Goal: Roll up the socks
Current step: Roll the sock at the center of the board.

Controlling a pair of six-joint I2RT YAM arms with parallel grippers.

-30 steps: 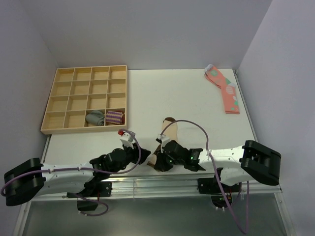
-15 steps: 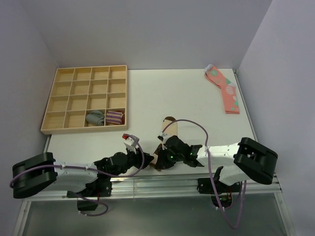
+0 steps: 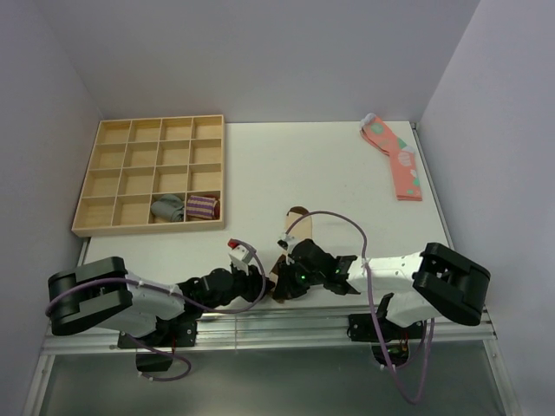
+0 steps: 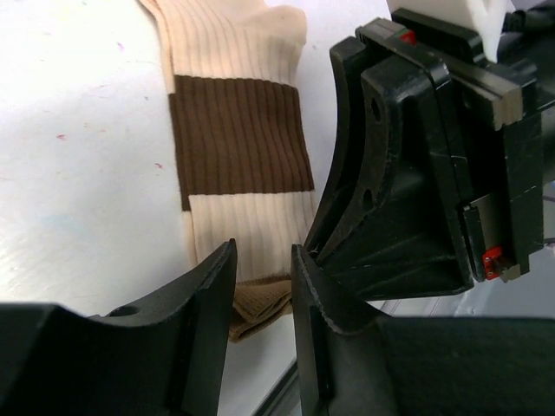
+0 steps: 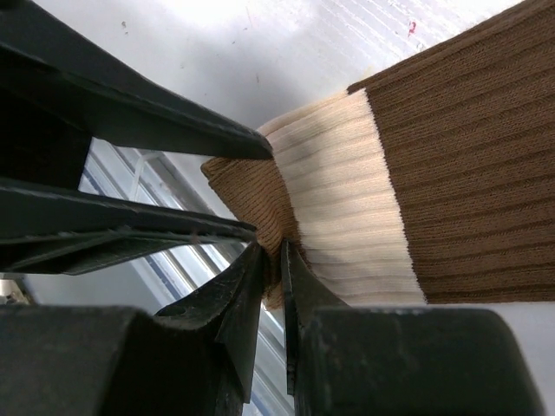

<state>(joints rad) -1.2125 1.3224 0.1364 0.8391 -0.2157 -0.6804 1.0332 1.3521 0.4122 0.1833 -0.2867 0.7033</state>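
The socks (image 3: 298, 225) are beige with dark brown bands and lie lengthwise near the table's front edge; the left wrist view shows a brown band (image 4: 238, 139) across the cream ribbing. My right gripper (image 5: 279, 253) is shut on the tan cuff end (image 5: 247, 186), pinching a fold of it at the table edge. My left gripper (image 4: 263, 270) is open, its fingers either side of that same cuff end (image 4: 260, 303) without closing on it. Seen from above, the left gripper (image 3: 263, 280) and right gripper (image 3: 279, 288) meet tip to tip over the socks' near end.
A wooden compartment tray (image 3: 87, 227) stands at the back left, with a grey rolled sock (image 3: 168, 208) and a purple-striped one (image 3: 202, 206) in its front row. Pink spotted socks (image 3: 397, 160) lie at the back right. The table's metal front rail (image 3: 286, 322) runs just below the grippers.
My left arm has swung right and its gripper has come up to the cuff end beside the right gripper. The right gripper has stayed put on the cuff.
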